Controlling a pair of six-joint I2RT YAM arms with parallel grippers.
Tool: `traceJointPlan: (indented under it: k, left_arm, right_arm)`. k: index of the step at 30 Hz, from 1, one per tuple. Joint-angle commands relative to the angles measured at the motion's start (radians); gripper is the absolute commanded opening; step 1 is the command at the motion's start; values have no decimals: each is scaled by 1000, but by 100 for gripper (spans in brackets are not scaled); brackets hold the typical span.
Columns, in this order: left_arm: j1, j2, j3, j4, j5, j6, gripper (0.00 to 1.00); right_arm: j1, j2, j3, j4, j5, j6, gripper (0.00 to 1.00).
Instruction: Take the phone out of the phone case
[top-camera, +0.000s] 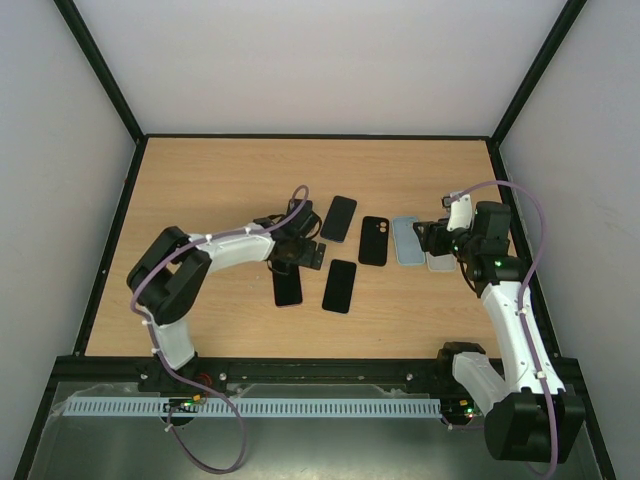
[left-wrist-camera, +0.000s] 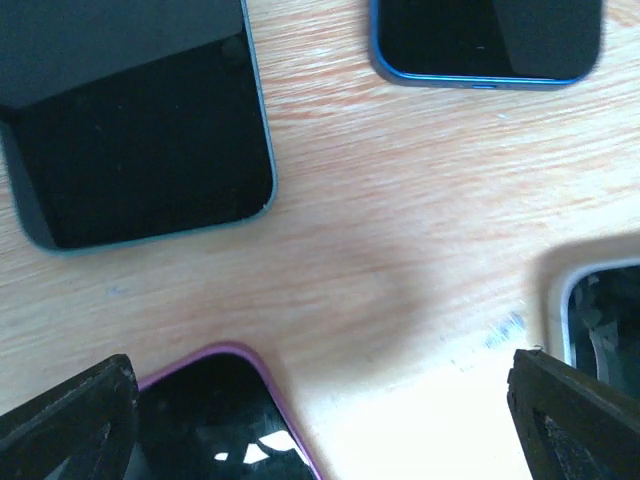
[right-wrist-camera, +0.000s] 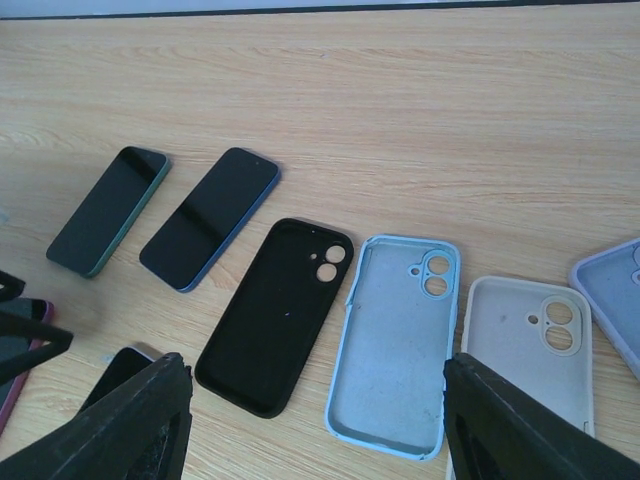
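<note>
A bare phone with a pink frame (left-wrist-camera: 215, 420) lies screen up on the wooden table, also seen as the dark phone (top-camera: 287, 286) in the overhead view. My left gripper (left-wrist-camera: 325, 440) hovers low over its corner, open wide. The phone sits nearer the left finger (left-wrist-camera: 70, 420), and nothing is between the pads. My right gripper (right-wrist-camera: 325, 430) is open and empty above the near ends of a black case (right-wrist-camera: 275, 315) and a light blue case (right-wrist-camera: 395, 340). The pink edge (right-wrist-camera: 25, 345) shows at the far left of the right wrist view.
A bare teal phone (left-wrist-camera: 130, 120) and a blue phone (left-wrist-camera: 485, 40) lie just beyond the left gripper. A white-rimmed dark thing (left-wrist-camera: 600, 320) is at its right. Empty white (right-wrist-camera: 530, 340) and lilac (right-wrist-camera: 612, 290) cases lie beside the right gripper. Black rails edge the table (top-camera: 220, 180).
</note>
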Motion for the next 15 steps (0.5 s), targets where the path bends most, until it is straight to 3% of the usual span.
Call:
traceJointPlan:
  k: [1,8,11,15]
  left_arm:
    - [-27,-145,-18,-35,-80,-15,100]
    - [-25,-380,49,-140,-245,96,100]
    - [-20,-502,62,-146,-320,163,100]
    - [-8,-649,13,-55,-433,275,100]
  right_arm:
    - [-4,-14,-7,41,16,2,67]
    - [-4,-39,-34,134,133,83,73]
    - [-3,-70,-63,195,241,154,89]
    - [-3,-106,-86,276,398,264,92]
